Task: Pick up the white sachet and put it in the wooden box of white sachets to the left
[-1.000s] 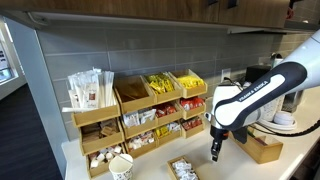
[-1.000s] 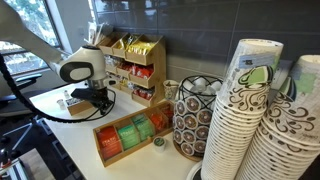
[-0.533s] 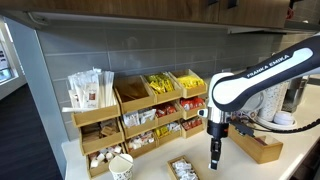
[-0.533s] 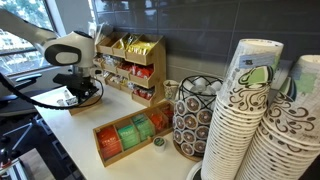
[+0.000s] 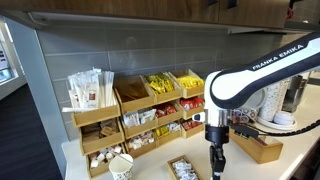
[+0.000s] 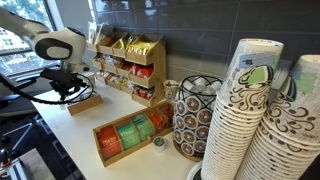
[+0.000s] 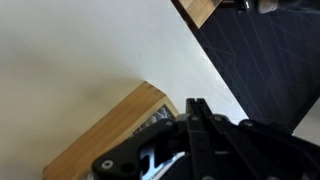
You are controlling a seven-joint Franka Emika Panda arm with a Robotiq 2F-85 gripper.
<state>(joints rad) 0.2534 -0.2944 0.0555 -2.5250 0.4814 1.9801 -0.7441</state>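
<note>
Pincer [image 7: 195, 104] seen narrowed to a slit above desk [image 7: 90, 50] | white sachet not made out, perhaps pinched | wooden box [image 5: 182, 160] just beside | sachet judged light, limp, thin: best gripped flat across middle

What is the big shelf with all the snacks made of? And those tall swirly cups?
The tiered rack looks like pale, unpainted wood: its boards are flat and tan with a matte face. The stacked cups look like paper, with thin rolled rims and printed brown swirls on white. A thin coating on them can't be ruled out.
</note>
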